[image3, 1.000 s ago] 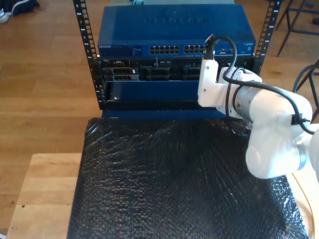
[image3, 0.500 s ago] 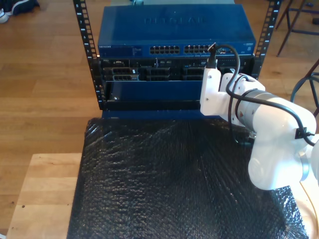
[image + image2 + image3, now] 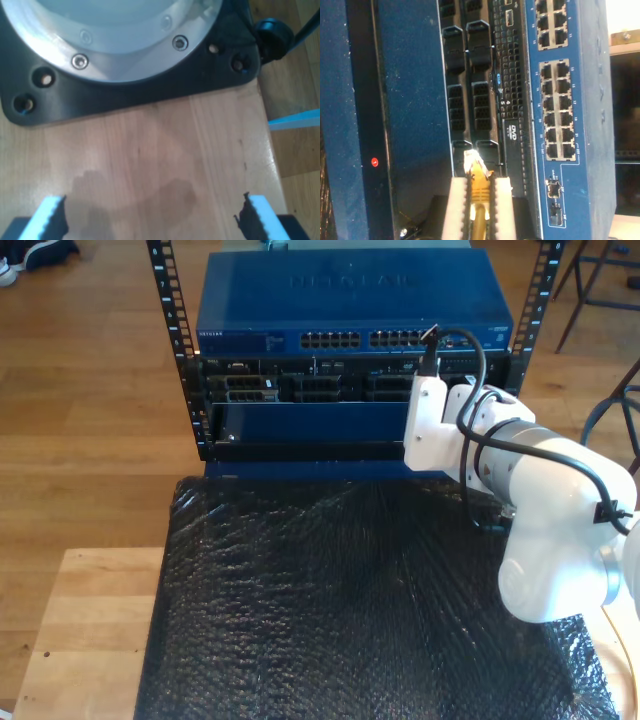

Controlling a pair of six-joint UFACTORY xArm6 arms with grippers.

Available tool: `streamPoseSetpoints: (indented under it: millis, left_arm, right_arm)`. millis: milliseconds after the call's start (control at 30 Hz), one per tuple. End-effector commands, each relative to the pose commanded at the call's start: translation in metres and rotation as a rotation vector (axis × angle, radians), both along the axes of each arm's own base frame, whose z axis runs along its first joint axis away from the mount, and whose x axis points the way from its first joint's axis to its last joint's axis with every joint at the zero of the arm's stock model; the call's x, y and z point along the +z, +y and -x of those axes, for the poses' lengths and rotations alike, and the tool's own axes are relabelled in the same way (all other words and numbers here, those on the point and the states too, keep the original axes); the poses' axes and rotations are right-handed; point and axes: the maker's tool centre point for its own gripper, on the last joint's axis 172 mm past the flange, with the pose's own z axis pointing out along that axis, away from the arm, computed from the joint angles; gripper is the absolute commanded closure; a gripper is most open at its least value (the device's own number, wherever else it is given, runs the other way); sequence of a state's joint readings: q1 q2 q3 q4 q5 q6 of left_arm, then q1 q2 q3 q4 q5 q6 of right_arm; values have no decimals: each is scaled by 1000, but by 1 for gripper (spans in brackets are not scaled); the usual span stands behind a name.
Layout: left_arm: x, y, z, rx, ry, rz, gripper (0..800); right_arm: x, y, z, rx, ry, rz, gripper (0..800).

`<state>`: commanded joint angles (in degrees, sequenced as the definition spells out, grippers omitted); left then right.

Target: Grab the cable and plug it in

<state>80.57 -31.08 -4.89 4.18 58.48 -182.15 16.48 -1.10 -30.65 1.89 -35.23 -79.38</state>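
The yellow cable [image 3: 479,210] is pinched between the two white fingers [image 3: 457,202] of my second gripper [image 3: 479,182], which is shut on it. Its small clear plug [image 3: 472,162] sticks out past the fingertips and points at the dark server front [image 3: 470,100], beside the blue switch [image 3: 565,150] and its rows of ports [image 3: 555,110]. In the exterior view the second arm [image 3: 520,490] reaches from the exterior view's right toward the rack, and its wrist [image 3: 428,425] hides the jaws. My first gripper [image 3: 155,217] stands open over bare wood, nothing between its light-blue fingertips [image 3: 50,215].
The blue switch [image 3: 350,300] sits on top of the rack [image 3: 170,330], with a server front [image 3: 300,390] under it. A black bubble mat [image 3: 350,600] covers the table ahead of the rack. A black arm base plate [image 3: 130,95] is bolted to the wooden tabletop [image 3: 150,150].
The second arm's wrist has shifted a little toward the exterior view's right and slightly lower in the picture, still facing the rack with the cable in its jaws.
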Motion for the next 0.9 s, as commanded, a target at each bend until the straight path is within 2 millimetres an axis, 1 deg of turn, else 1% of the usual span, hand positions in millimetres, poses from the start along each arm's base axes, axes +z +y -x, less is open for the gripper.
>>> streamPoseSetpoints:
  millis: [133, 200, 333, 600, 767, 900]
  left_arm:
    - [0, 0, 0, 0, 0, 0, 0]
    - [0, 0, 0, 1, 1, 0, 0]
    - [0, 0, 0, 1, 1, 0, 0]
    - [0, 0, 0, 0, 0, 0, 0]
    - [0, 0, 0, 1, 1, 0, 0]
    - [0, 0, 0, 0, 0, 0, 0]
  right_arm:
    - [0, 1, -7, -1, -71, -13, 800]
    - [6, 3, -12, 3, -109, -14, 800]
    - [8, 5, -20, 3, -138, -14, 800]
    - [38, 9, -36, -2, -267, -49, 800]
    - [45, 11, -48, -6, -325, -63, 800]
    - [43, 11, -49, -4, -360, -49, 800]
